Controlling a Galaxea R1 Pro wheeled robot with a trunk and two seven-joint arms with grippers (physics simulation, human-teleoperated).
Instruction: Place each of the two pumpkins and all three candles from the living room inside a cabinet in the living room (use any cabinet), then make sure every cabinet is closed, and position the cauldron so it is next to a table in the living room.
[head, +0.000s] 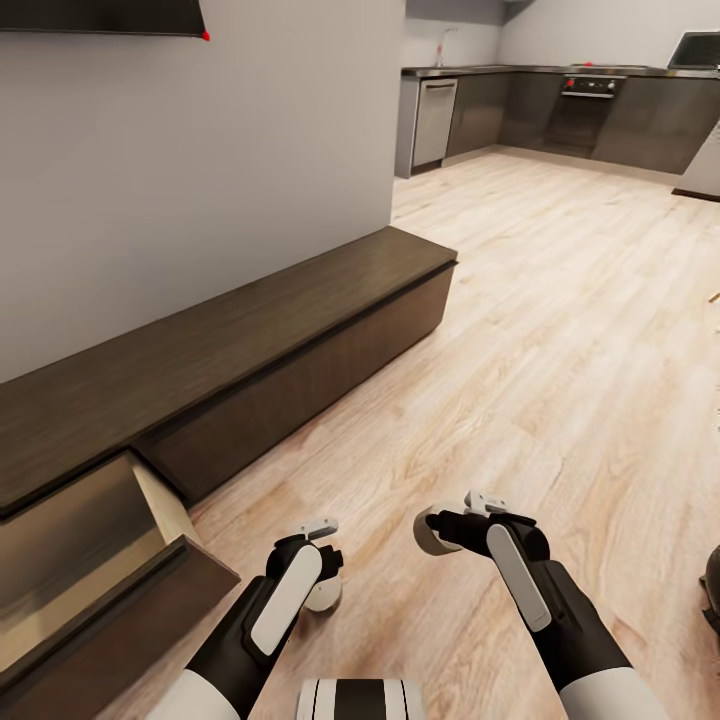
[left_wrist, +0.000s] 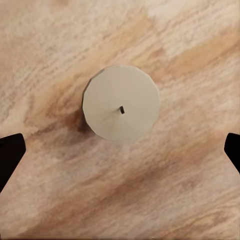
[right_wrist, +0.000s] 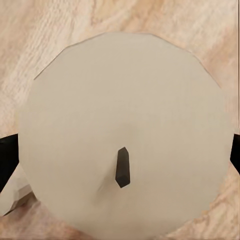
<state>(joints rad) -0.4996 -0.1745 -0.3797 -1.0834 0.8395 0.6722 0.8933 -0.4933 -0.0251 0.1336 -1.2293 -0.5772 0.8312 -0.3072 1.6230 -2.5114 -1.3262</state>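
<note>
Left gripper: pointing straight down, jaws spread wide over floor candle. Right gripper: angling inward, clasping second candle.

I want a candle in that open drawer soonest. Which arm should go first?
Probably the right: the left gripper hangs nearest the open drawer, though open above a floor candle; the right gripper's candle is already held.

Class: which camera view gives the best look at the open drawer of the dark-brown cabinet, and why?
The head view. There the open drawer of the cabinet shows its pale interior and dark front, pulled out over the floor. The left and right wrist views look down on candles and wood floor instead.
</note>
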